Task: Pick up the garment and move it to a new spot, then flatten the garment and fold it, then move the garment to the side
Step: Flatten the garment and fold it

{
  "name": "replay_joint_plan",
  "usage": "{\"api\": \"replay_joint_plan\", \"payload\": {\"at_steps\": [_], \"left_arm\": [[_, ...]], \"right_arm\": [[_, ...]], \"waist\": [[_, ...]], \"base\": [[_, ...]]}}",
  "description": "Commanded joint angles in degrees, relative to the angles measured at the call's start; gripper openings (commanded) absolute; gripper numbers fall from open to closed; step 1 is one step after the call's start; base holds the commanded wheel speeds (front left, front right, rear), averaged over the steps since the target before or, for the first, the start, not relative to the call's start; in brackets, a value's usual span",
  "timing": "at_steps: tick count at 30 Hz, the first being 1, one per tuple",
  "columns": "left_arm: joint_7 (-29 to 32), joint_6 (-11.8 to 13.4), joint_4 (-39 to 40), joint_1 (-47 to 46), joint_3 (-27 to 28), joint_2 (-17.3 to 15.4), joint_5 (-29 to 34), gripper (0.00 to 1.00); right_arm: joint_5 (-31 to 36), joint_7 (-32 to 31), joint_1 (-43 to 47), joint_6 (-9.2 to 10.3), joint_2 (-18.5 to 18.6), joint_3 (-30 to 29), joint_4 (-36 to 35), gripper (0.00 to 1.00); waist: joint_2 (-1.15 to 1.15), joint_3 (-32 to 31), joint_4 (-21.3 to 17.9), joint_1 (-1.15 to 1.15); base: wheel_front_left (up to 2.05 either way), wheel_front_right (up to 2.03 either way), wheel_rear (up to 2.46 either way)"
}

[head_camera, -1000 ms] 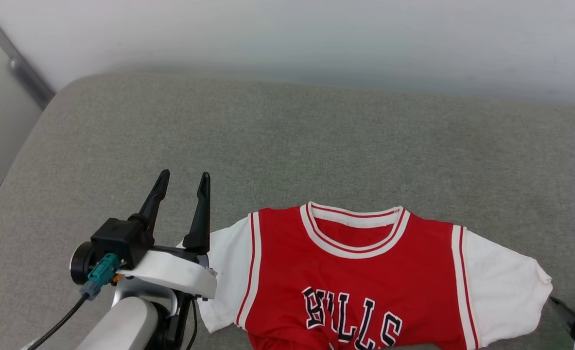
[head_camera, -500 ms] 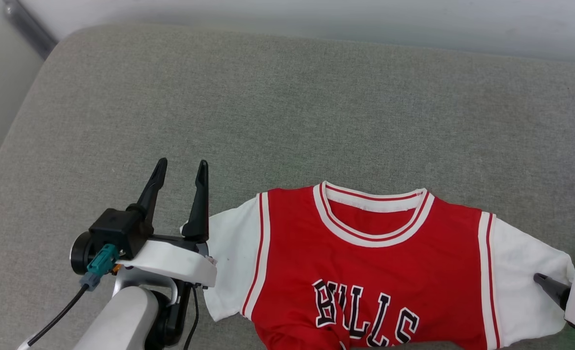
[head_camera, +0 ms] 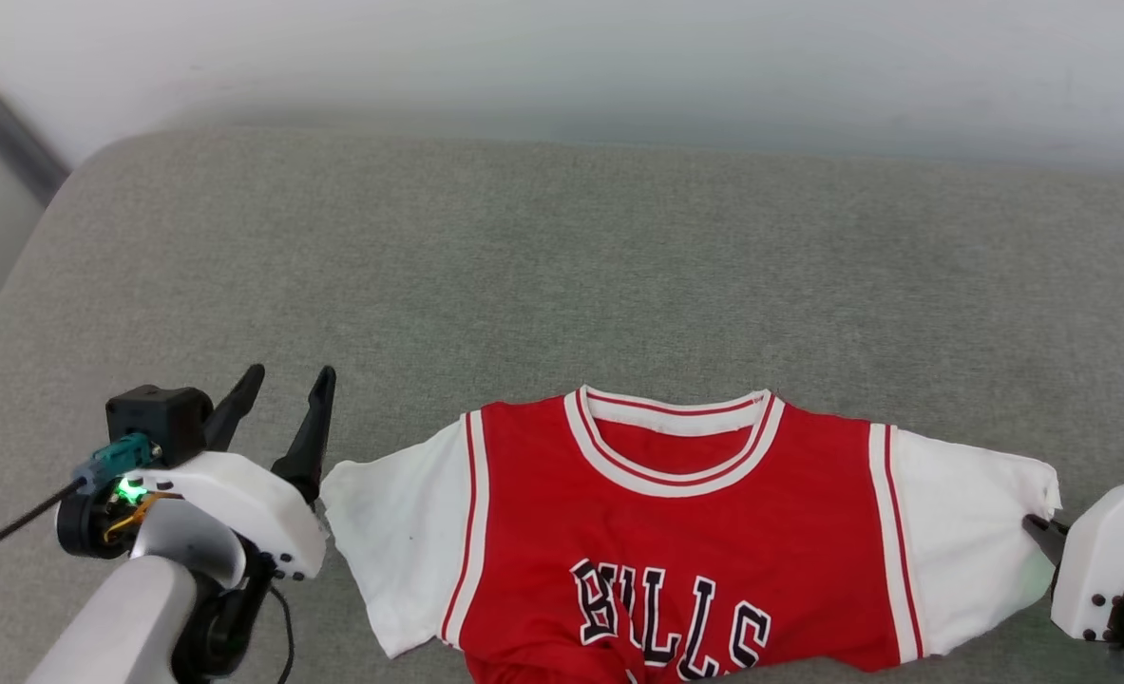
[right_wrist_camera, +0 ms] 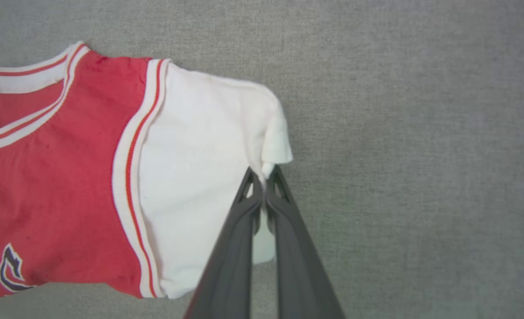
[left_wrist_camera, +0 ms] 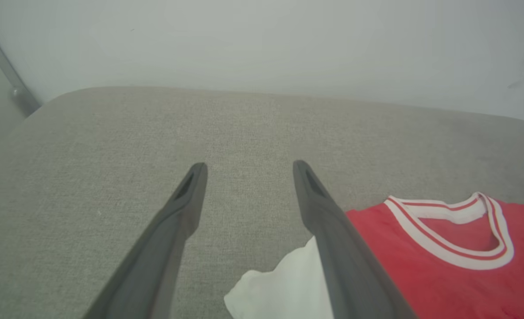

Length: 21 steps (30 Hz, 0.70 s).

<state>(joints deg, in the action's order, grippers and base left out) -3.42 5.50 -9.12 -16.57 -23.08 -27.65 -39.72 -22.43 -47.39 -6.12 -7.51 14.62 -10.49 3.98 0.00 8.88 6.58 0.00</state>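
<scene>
Your head view takes in the grey cushion, with wide bare room beyond the garment, which lies flat on its near part, collar toward the far edge. Your right wrist view makes plain what the head view leaves unclear: the right gripper fingers pinch the white sleeve cuff. The left gripper fingers stand spread beside the other sleeve.

Left gripper gapes above the grey cushion, the garment lying lower right.
</scene>
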Motion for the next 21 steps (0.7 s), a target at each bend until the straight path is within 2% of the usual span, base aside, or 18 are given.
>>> {"api": "replay_joint_plan", "payload": {"at_steps": [1, 5, 9, 14, 19, 20, 21], "left_arm": [[1.10, -0.31, -0.15, -0.11, 0.09, -0.40, -0.60, 1.00], [11.64, -2.56, -1.97, 0.66, -0.78, -4.82, -4.30, 1.00], [21.62, -4.46, -3.62, 1.60, -2.41, -7.69, -8.05, 1.00], [30.14, -4.52, -6.01, 0.61, -3.86, -8.93, -10.89, 1.00], [35.07, -5.41, -10.16, 0.25, -5.03, -7.19, -13.94, 1.00], [35.73, -5.79, -10.95, 0.12, -5.62, -6.87, -13.85, 0.90], [36.42, -6.18, -11.80, 0.13, -6.11, -6.23, -14.44, 0.56]], "right_arm": [[0.18, 0.38, 0.11, 0.04, -0.06, 0.13, -0.48, 0.00], [0.34, 0.69, 0.75, 0.04, -1.01, 1.58, -2.13, 0.00], [0.26, 0.95, 1.17, 0.03, -1.89, 2.84, -3.40, 0.00], [0.06, 1.56, 0.67, 0.03, -2.93, 3.70, -4.39, 0.00], [0.92, 2.42, -0.35, 0.03, -3.18, 4.44, -4.31, 0.00], [0.87, 2.60, -0.43, 0.03, -3.27, 4.45, -4.36, 0.00], [0.71, 2.76, -0.55, 0.03, -3.45, 4.54, -4.34, 0.00]], "waist": [[0.00, -1.30, -1.44, 0.00], [0.00, -2.13, -3.59, 0.00], [0.00, -1.65, -5.65, 0.00], [0.00, 0.74, -7.43, 0.00], [0.00, 2.90, -9.03, 0.00], [0.00, 3.19, -9.23, 0.00], [0.00, 3.41, -9.44, 0.00]], "base": [[0.00, 0.00, 0.00], [0.00, 0.00, 0.00], [0.00, 0.00, 0.00], [0.00, 0.00, 0.00], [0.00, 0.00, 0.00], [0.00, 0.00, 0.00], [0.00, 0.00, 0.00]]}}
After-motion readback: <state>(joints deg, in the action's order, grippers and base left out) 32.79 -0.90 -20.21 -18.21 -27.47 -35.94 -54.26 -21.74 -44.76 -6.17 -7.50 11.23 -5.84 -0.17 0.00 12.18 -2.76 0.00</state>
